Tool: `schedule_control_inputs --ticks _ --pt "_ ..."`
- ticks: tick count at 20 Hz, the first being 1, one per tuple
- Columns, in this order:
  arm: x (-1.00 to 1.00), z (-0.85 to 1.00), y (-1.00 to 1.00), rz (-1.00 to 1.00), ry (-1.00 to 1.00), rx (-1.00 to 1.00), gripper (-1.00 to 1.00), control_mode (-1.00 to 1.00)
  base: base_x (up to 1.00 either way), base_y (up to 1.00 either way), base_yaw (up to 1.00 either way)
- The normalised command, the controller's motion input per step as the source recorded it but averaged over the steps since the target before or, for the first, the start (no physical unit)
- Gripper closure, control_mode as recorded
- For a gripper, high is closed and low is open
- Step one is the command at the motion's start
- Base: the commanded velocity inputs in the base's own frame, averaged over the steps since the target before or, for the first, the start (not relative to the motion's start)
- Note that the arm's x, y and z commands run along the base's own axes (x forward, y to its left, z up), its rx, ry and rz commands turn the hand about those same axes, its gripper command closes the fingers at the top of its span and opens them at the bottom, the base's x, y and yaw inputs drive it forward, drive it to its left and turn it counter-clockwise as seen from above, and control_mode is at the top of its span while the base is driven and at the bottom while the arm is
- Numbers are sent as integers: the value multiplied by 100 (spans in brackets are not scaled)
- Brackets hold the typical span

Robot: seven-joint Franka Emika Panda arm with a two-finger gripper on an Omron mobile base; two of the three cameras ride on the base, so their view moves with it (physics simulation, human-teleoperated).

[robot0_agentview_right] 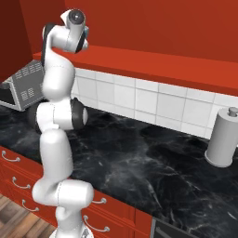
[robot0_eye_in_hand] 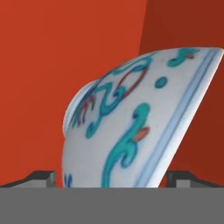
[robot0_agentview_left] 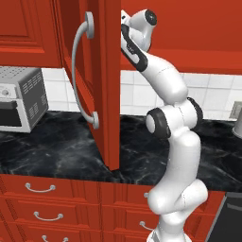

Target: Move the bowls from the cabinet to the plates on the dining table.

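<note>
While raised, tool point(robot0_eye_in_hand: 113, 177) astride bowl point(robot0_eye_in_hand: 131, 127).

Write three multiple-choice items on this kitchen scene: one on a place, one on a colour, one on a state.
1. Where does the bowl sit in the hand view?
A. Between the tool's two fingertips
B. On the counter
C. On the toaster oven

2. What colour is the bowl's painted scrollwork mainly?
A. Black
B. Teal
C. Yellow

3. How does the cabinet door stand?
A. Shut flat
C. Swung open
B. Off its hinges, lying on the counter

Key: 1 A, a fingertip shows on either side of it; 2 B, teal curls cover its white side; 3 C, its edge faces the left base view.
</note>
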Motion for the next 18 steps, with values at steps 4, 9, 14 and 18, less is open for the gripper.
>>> schedule_control_inputs --ticks 4,9,14,18 --pt "17 -62 10 0 19 -15 -100 -100 0 0 0" --pt "3 -71 3 0 6 -9 -100 -100 0 0 0" --pt "0 -79 0 0 0 -1 -100 -100 0 0 0" --pt "0 -73 0 0 0 0 -100 -100 0 0 0"
